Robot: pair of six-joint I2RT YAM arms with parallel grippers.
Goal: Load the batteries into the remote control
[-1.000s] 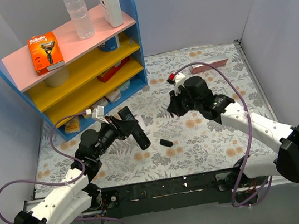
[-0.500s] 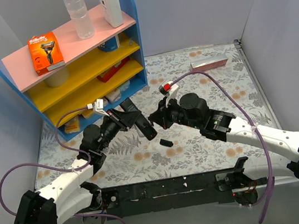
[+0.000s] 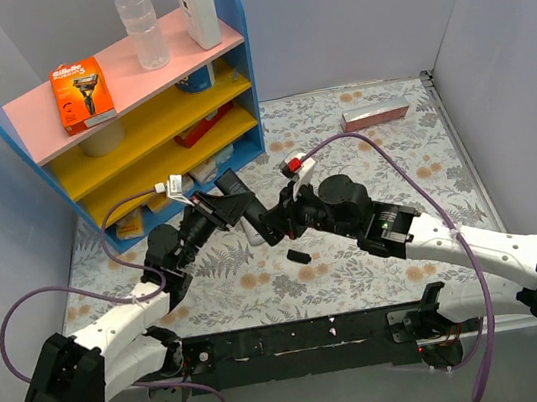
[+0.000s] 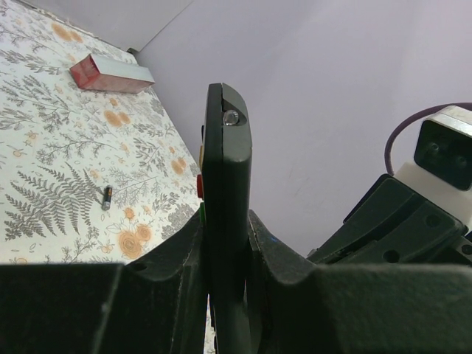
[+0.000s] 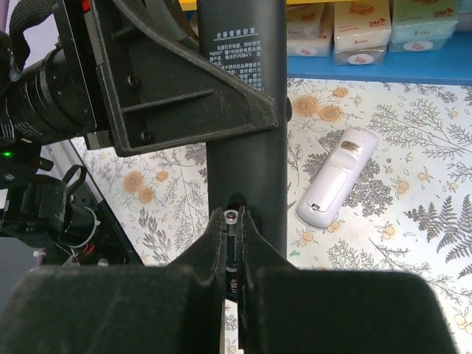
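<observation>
Remote control (image 4: 225, 192) sits left of right hand (image 5: 232, 221) — shelf (image 3: 34, 120) behind, table (image 3: 441, 135) beneath.

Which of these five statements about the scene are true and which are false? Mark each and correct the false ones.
1. The left gripper clamps a black remote. True.
2. The right gripper is open and empty. False: it is shut on a battery at the black remote's back.
3. A white remote lies on the table. True.
4. The orange razor box lies on the table. False: it lies on the pink top shelf.
5. A loose battery lies on the table. True.
</observation>
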